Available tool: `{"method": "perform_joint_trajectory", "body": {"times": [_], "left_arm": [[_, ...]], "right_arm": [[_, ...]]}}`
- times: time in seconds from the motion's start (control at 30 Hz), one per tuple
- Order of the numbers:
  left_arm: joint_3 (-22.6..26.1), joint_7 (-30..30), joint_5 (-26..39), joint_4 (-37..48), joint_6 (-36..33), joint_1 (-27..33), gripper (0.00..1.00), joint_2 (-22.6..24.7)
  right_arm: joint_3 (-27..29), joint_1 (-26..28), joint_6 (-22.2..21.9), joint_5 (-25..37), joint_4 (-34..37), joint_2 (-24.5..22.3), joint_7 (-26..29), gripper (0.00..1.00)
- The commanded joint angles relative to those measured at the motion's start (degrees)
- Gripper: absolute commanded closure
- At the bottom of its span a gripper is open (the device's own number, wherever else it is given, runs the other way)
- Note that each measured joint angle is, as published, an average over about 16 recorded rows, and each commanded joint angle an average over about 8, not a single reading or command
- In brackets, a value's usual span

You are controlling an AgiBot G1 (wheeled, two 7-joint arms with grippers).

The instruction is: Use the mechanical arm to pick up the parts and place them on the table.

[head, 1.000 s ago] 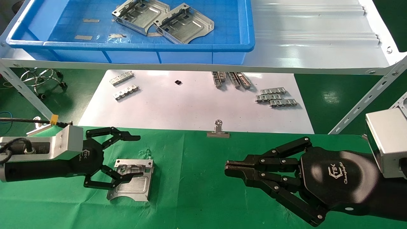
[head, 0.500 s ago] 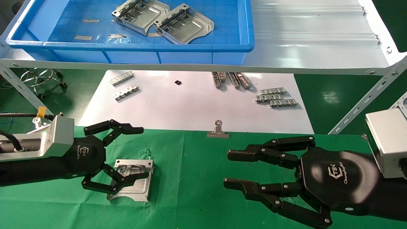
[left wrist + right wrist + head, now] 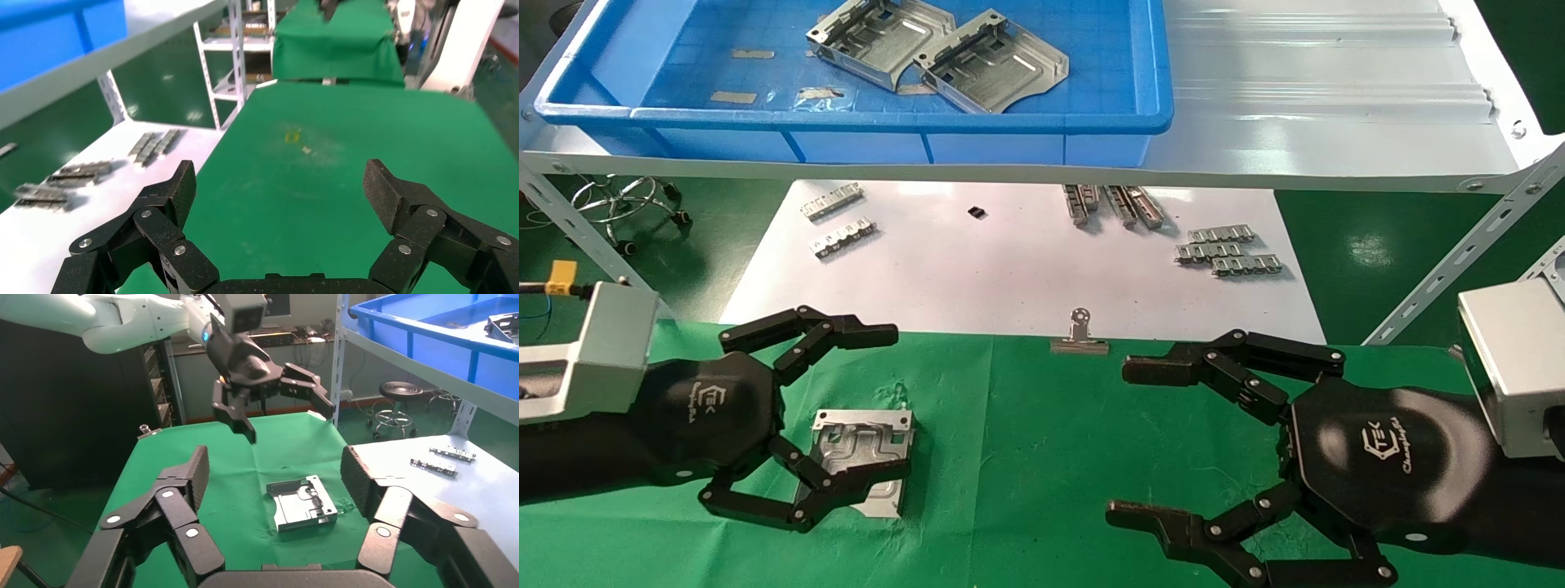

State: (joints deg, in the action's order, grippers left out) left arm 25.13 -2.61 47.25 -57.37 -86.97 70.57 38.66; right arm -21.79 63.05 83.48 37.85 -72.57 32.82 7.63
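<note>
Parts: one silver plate [image 3: 858, 460] lies flat on the green table [image 3: 1009, 457], lower left of the head view, under the left gripper [image 3: 846, 408], whose fingers are spread wide and hold nothing. Two more plates [image 3: 936, 53] wait in the blue bin [image 3: 862, 118], upper left. The right gripper [image 3: 1140, 445], also spread wide, sits lower right, far from the plate.

Bright even overhead light, glare on metal shelf [image 3: 1336, 90], left wrist background perhaps blurred
</note>
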Motion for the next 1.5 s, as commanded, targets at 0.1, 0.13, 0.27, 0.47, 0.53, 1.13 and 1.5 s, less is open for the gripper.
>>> {"method": "perform_joint_trajectory", "body": {"times": [0.1, 0.13, 0.27, 0.47, 0.53, 1.13, 1.5], "left_arm": [[-2.30, 3.38, -1.36, -4.09, 0.32, -2.28, 0.00, -0.92], [-2.89, 4.23, -1.71, -5.13, 0.40, -2.85, 0.00, -1.15], [-5.17, 7.59, -3.06, -9.20, 0.72, -5.11, 0.00, -2.07], [-8.31, 12.19, -4.92, -14.79, 1.15, -8.22, 0.00, -3.32], [-9.18, 13.32, -5.45, -16.35, 1.23, -9.07, 0.00, -3.66], [-9.52, 13.64, -5.70, -16.87, 1.37, -9.42, 0.00, -3.82], [-9.23, 13.42, -5.50, -16.37, 1.35, -9.12, 0.00, -3.70]], "right_arm": [[0.00, 0.00, 0.00, 0.00, 0.00, 0.00, 0.00, 0.00], [0.00, 0.00, 0.00, 0.00, 0.00, 0.00, 0.00, 0.00], [0.00, 0.00, 0.00, 0.00, 0.00, 0.00, 0.00, 0.00], [-0.01, 0.00, 0.00, 0.00, 0.00, 0.00, 0.00, 0.00], [0.00, 0.00, -0.01, 0.00, 0.01, -0.01, -0.01, 0.00], [0.00, -0.01, -0.01, -0.02, 0.02, -0.01, -0.01, 0.00], [0.00, -0.01, -0.01, -0.02, 0.02, -0.01, -0.01, 0.00]]}}
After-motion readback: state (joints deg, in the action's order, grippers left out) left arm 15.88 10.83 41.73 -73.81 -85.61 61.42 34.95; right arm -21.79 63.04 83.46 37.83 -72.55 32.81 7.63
